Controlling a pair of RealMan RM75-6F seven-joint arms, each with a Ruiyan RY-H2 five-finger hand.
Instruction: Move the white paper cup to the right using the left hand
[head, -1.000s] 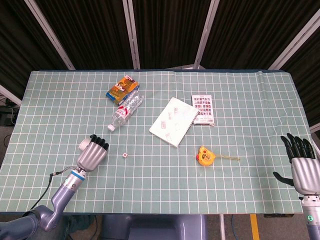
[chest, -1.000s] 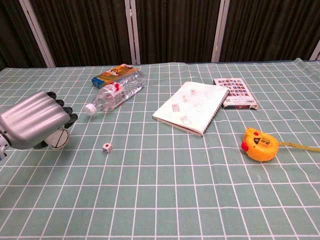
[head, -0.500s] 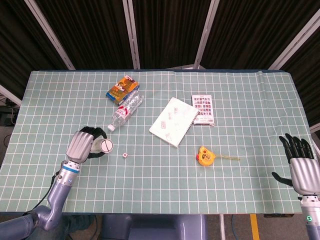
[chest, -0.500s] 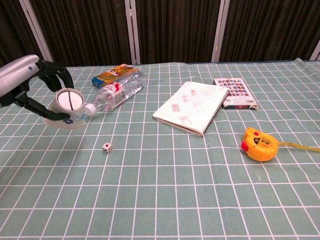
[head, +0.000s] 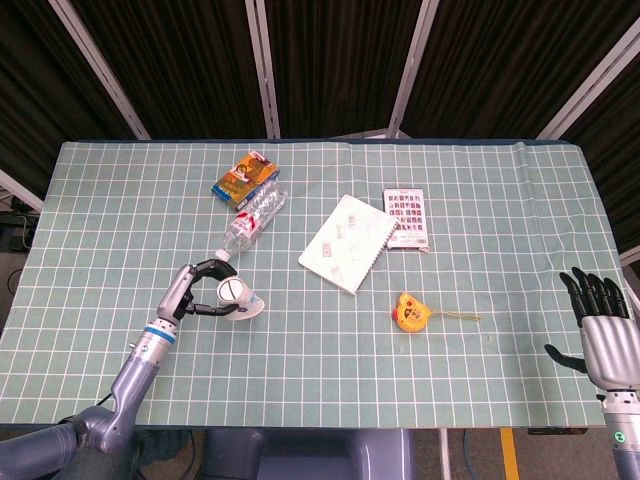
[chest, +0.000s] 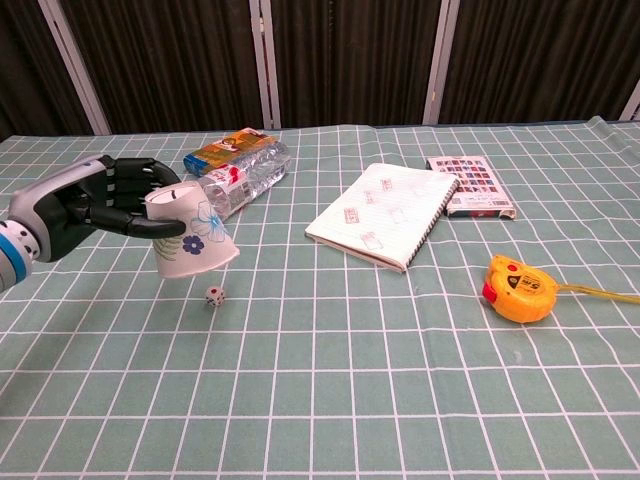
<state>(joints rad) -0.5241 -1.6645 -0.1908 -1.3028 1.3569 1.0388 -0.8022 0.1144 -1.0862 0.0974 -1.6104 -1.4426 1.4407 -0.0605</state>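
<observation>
My left hand (head: 195, 292) (chest: 105, 205) holds the white paper cup (head: 240, 297) (chest: 193, 234), which has a blue flower print. The cup is lifted off the table and upside down, its wide mouth tilted down to the right, fingers wrapped around its narrow end. A small white die (chest: 213, 295) lies on the cloth just below the cup. My right hand (head: 603, 328) hangs open at the table's right edge, holding nothing; the chest view does not show it.
A clear plastic bottle (head: 252, 222) and a snack box (head: 244, 173) lie behind the cup. A spiral notebook (head: 348, 242), a card pack (head: 405, 218) and a yellow tape measure (head: 411, 312) sit toward the right on the green gridded tablecloth (head: 320, 380).
My left hand lifted the cup from the table, turned it from lying sideways to mouth-down, and carried it to the right, over the die.
</observation>
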